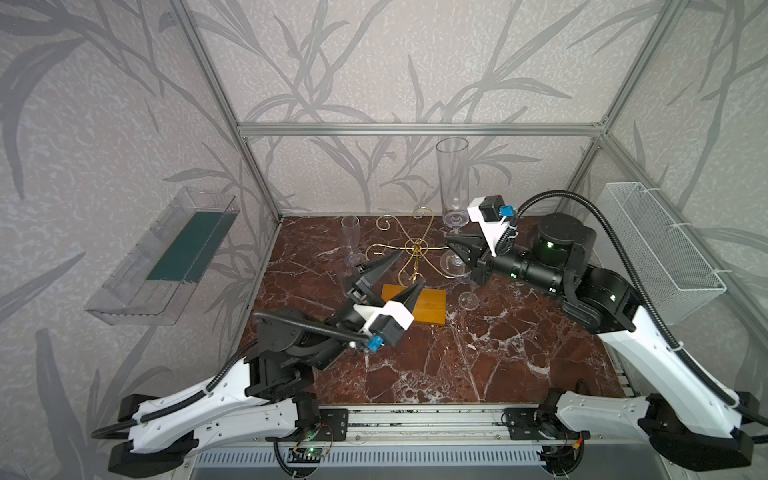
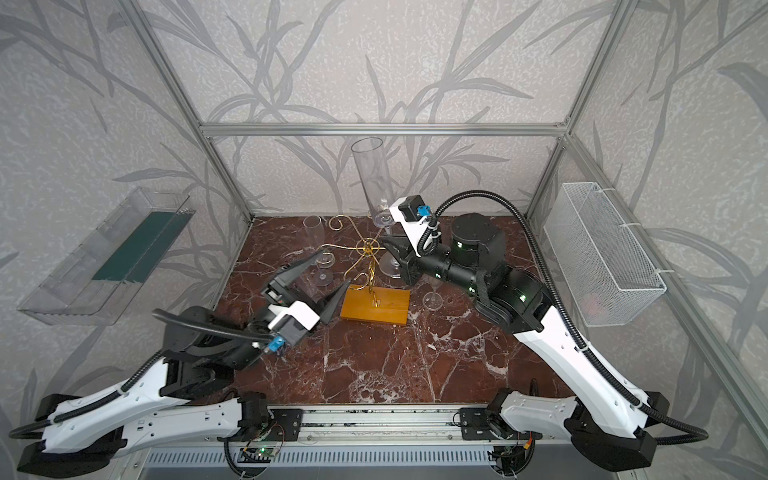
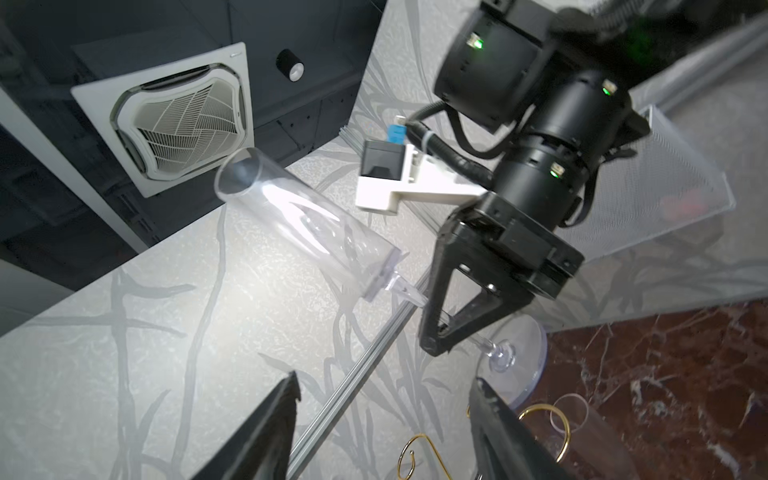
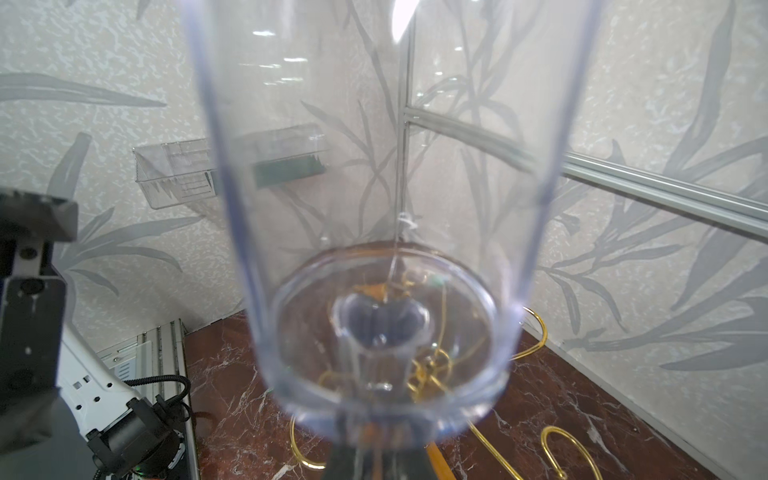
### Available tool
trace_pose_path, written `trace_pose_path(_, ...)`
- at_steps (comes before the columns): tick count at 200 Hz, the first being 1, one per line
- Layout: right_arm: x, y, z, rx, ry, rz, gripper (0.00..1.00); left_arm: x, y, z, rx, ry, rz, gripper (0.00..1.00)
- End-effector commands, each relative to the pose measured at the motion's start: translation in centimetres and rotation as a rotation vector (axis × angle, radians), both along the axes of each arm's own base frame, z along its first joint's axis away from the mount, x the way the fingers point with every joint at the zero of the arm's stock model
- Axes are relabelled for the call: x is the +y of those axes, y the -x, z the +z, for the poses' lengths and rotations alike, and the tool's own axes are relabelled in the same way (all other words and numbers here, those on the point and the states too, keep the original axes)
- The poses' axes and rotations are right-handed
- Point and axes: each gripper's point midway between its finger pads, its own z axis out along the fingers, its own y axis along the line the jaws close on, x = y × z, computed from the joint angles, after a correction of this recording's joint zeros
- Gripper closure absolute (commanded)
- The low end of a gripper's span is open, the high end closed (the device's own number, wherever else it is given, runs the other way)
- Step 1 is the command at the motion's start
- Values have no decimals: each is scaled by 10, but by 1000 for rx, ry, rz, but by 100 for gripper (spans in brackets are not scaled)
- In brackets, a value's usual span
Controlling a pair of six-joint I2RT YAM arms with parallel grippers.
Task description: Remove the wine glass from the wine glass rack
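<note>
You're pinching the wine glass (image 1: pixel 452 174) stem in the right gripper (image 1: pixel 452 246), foot hanging beside the wine glass rack (image 1: pixel 414 250) — left gripper (image 1: pixel 400 277) gaping wide nearby.

Clear glossy wine glass (image 1: pixel 452 178), shiny gold-wire wine glass rack (image 1: pixel 415 248), wooden base (image 1: pixel 432 311), polished marble table (image 1: pixel 478 353)

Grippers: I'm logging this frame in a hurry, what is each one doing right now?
Left gripper: open, holding nothing.
Right gripper: shut on the wine glass, at its stem.

Overhead pair; wrists near wine glass (image 3: pixel 291 220)
</note>
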Motion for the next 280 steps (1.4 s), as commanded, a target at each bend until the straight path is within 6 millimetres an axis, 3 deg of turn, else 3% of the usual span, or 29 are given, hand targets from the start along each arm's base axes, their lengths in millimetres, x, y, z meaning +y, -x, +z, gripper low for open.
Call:
trace_pose_path(1,-13,10,25,-99,-56,-1,100,11,15,19,191,158,-169,28)
trace_pose_path(70,-22,40,0,-94,7,94,100,-11,26,23,396,163,-342,22)
trace_pose_path(153,-6,69,-38,0,46,224,100,-16,9,45,539,314,-495,18)
trace_pose_path(280,8,84,-69,42,97,259,100,-44,-10,46,646,350,-614,20)
